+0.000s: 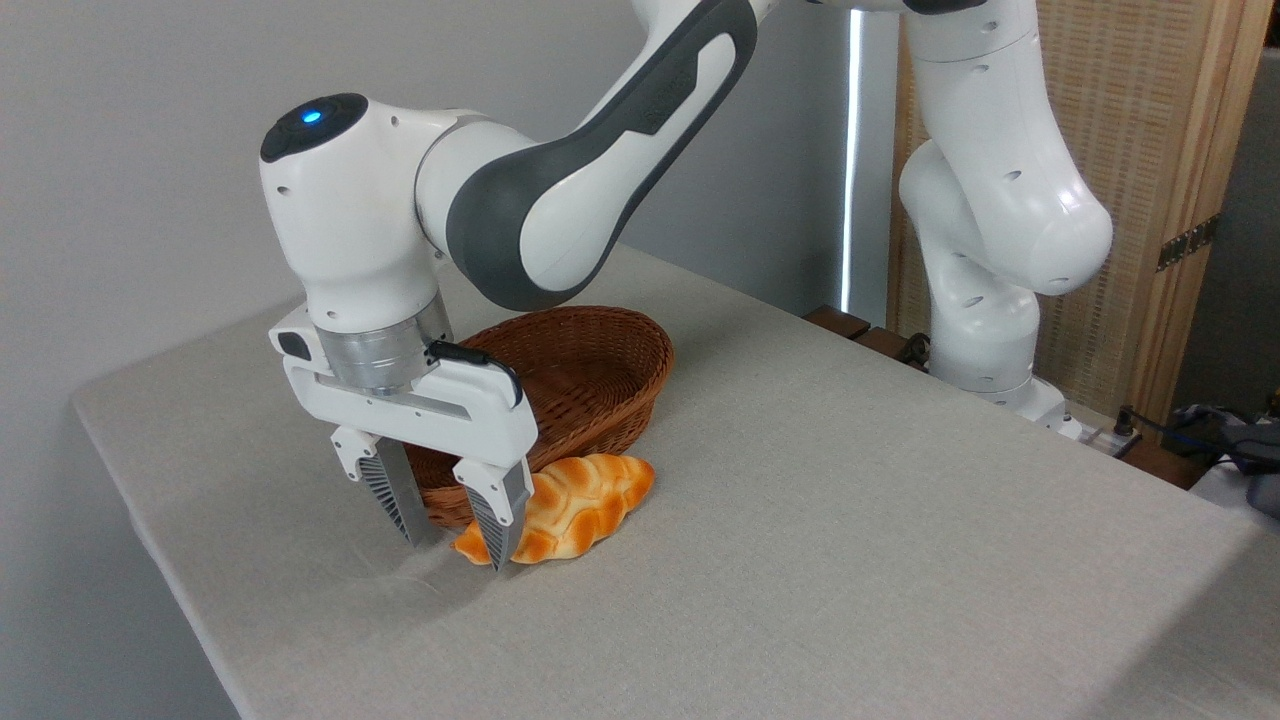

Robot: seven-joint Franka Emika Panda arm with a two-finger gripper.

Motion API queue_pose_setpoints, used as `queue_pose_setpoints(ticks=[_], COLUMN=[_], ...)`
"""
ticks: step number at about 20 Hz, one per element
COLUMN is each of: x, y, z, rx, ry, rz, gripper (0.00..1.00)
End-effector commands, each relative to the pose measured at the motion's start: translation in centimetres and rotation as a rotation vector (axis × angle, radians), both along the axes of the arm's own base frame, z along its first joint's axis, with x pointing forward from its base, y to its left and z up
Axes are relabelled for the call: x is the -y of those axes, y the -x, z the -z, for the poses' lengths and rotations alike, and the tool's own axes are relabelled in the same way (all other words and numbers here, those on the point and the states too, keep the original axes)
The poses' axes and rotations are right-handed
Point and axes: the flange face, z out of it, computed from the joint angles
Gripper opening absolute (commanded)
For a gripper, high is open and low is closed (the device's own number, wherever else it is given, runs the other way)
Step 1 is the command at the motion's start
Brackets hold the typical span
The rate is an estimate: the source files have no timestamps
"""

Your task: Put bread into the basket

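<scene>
1 fixed view, raised at the table's (pixel 800 560) front corner, angled down, close to the arm (pixel 560 200)

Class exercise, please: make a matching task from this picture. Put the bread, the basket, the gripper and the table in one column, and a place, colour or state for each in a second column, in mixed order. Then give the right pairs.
Column one:
1. bread
2. basket
3. gripper
4. table

Column two:
A. reddish-brown wicker, nothing seen inside
B. covered in pale grey cloth
C. lying on the cloth just in front of the basket
D. fingers apart, pointing down, low over the cloth by the loaf's left tip

Right pairs: 1-C, 2-A, 3-D, 4-B
</scene>
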Motion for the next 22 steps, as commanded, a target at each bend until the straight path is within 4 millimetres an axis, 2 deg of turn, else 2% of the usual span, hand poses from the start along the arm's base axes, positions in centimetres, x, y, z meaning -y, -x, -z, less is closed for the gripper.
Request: queue_pose_setpoints(ticks=[1,7,10,16,22], x=[-0.1,-0.3,-1.1,-2.6,-2.7], y=[-0.1,0.2,0.1,-0.1,-0.1], z=[0.0,0.3,0.1,0.2,0.7], rx=[0.001,-0.017,-0.018,-0.027,-0.041], ry=[-0.007,-0.010,-0.053,-0.121,-0.120], rz=[0.119,0.336,0.409,0.534,0.596], gripper=[1.00,1.00,1.00,1.00,1.00])
